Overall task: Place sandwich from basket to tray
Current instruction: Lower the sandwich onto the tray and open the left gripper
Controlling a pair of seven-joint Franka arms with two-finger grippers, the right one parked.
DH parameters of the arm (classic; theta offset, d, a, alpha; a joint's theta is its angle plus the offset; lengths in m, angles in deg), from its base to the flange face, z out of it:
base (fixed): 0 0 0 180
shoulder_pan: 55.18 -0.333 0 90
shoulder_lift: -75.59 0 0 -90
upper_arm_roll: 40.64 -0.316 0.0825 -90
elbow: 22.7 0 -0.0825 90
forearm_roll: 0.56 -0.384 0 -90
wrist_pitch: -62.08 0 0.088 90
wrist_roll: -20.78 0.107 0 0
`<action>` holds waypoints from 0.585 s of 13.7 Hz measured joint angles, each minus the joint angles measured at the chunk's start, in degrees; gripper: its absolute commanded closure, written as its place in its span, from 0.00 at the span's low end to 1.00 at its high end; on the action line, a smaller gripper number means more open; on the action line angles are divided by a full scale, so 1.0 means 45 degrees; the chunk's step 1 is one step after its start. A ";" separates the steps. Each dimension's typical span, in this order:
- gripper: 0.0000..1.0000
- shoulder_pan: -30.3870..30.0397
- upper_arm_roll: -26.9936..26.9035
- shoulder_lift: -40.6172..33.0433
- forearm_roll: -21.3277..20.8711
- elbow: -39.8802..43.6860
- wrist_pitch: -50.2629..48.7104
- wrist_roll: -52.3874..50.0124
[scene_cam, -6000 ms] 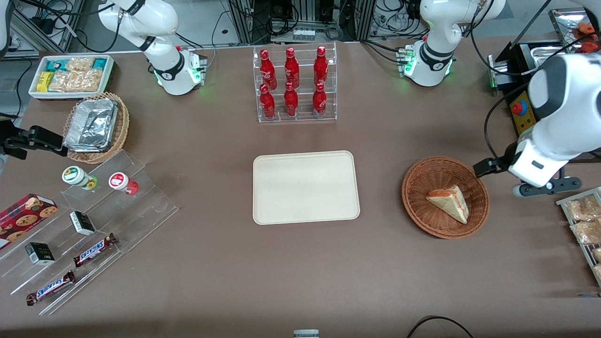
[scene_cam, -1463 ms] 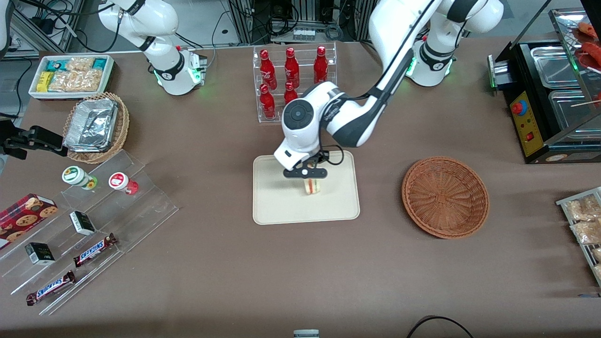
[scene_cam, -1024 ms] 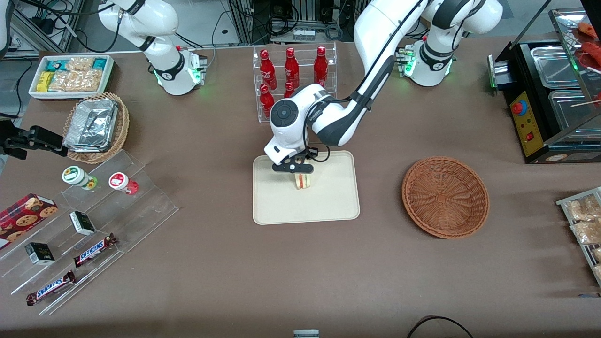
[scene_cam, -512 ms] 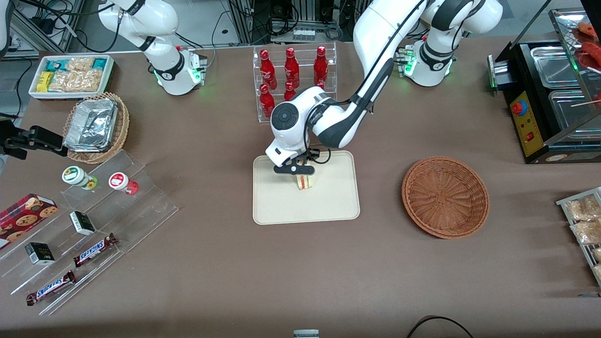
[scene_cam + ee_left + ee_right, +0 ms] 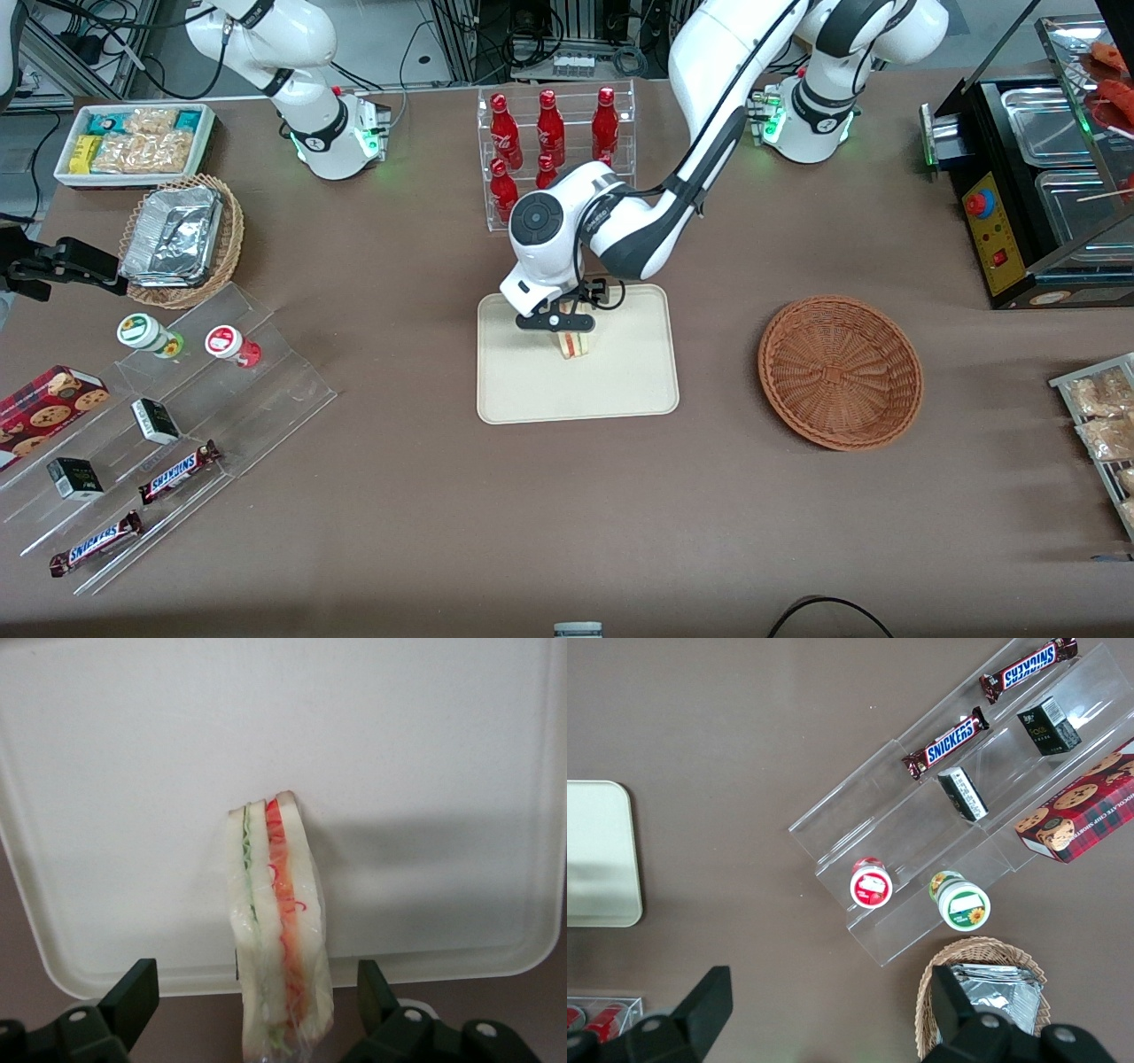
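Observation:
The sandwich (image 5: 574, 344) stands on its edge on the cream tray (image 5: 532, 390), in the tray's half farther from the front camera. My gripper (image 5: 567, 322) hangs just above it. In the left wrist view the wrapped sandwich (image 5: 275, 930) shows its green and red filling. The gripper (image 5: 255, 985) is open, with its dark fingertips (image 5: 135, 985) standing well clear of the bread on both sides. The tray (image 5: 133, 771) fills most of that view. The reddish-brown basket (image 5: 840, 372) lies empty beside the tray, toward the working arm's end of the table.
A clear rack of red bottles (image 5: 554, 159) stands close to my forearm, farther from the front camera than the tray. A pale wicker basket with foil containers (image 5: 182, 239), a white snack bin (image 5: 133, 142) and an acrylic snack stand (image 5: 177, 425) sit toward the parked arm's end.
The sandwich has left the basket and come onto the tray with my gripper. Over the last second the gripper and sandwich have hardly shifted.

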 measured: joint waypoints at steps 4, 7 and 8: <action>0.01 -0.0212 -0.0320 -0.0722 0.0004 0.1119 -0.1679 -0.0006; 0.01 -0.0782 -0.0472 -0.1617 0.0004 0.1591 -0.2842 -0.0039; 0.01 -0.1120 -0.0487 -0.1985 0.0005 0.1633 -0.3216 -0.0038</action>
